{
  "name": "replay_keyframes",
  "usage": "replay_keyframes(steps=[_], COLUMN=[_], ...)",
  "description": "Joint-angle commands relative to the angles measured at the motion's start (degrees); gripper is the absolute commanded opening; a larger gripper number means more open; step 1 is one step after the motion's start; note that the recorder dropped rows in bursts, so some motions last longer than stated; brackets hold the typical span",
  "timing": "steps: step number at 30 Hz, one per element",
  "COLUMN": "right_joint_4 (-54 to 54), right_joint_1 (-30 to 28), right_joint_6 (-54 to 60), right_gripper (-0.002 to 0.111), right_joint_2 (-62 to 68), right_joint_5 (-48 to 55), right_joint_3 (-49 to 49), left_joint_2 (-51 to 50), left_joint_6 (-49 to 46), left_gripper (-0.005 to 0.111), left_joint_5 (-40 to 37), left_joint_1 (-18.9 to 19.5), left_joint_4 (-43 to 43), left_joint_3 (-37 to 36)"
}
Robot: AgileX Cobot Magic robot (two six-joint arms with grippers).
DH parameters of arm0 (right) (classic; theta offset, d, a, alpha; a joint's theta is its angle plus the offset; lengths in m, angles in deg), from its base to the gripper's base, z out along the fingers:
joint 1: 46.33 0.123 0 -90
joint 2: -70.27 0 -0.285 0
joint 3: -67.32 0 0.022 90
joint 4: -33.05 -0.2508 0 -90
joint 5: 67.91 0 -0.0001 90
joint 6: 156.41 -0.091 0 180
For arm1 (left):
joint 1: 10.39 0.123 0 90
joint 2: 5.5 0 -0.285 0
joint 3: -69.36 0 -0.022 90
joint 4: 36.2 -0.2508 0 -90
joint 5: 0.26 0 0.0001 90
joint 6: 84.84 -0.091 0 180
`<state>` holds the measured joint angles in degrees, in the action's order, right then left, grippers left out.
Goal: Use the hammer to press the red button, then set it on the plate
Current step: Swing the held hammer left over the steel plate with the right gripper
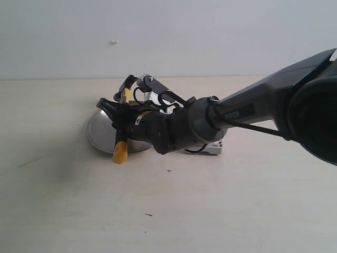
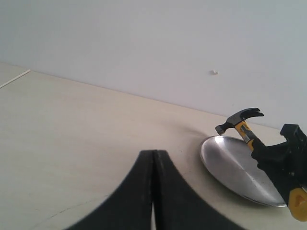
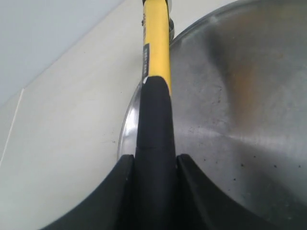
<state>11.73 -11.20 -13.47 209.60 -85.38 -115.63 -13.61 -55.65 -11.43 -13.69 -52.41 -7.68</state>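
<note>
My right gripper (image 1: 119,120) reaches in from the right and is shut on the black handle of the hammer (image 1: 125,96). The hammer hangs tilted over the silver plate (image 1: 99,136), with its dark head toward the far rim and its yellow butt toward the near rim. In the right wrist view the handle (image 3: 154,124) fills the gap of the gripper (image 3: 154,165) above the plate (image 3: 235,120). The left wrist view shows my left gripper (image 2: 154,154) shut on nothing, high over the table, with the hammer (image 2: 242,125) and plate (image 2: 235,167) beyond it. The red dome is hidden behind my right arm.
A grey-white base corner (image 1: 215,149) shows under the right forearm (image 1: 247,113). The pale wooden table (image 1: 63,200) runs back to a plain white wall (image 1: 168,37).
</note>
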Motion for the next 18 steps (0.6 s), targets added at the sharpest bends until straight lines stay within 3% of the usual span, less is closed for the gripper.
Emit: replay_keyframes(steps=[1, 13, 18], right_joint_4=[1.2, 1.4, 1.4], right_joint_1=[-0.3, -0.3, -0.3], right_joint_6=[0.8, 7.3, 7.4], right_gripper=[0.0, 0.001, 0.011], right_joint_2=[0.1, 0.4, 0.4], right_joint_5=[-4.0, -0.2, 0.7], right_joint_3=[-0.9, -0.9, -0.9], left_joint_2=[0.3, 0.3, 0.3], left_joint_6=[-0.1, -0.1, -0.1], left_gripper=[0.0, 0.0, 0.0], left_joint_5=[-0.1, -0.1, -0.1], left_joint_1=[0.2, 0.2, 0.2], left_joint_4=[-0.1, -0.1, -0.1], left_joint_3=[-0.2, -0.2, -0.2])
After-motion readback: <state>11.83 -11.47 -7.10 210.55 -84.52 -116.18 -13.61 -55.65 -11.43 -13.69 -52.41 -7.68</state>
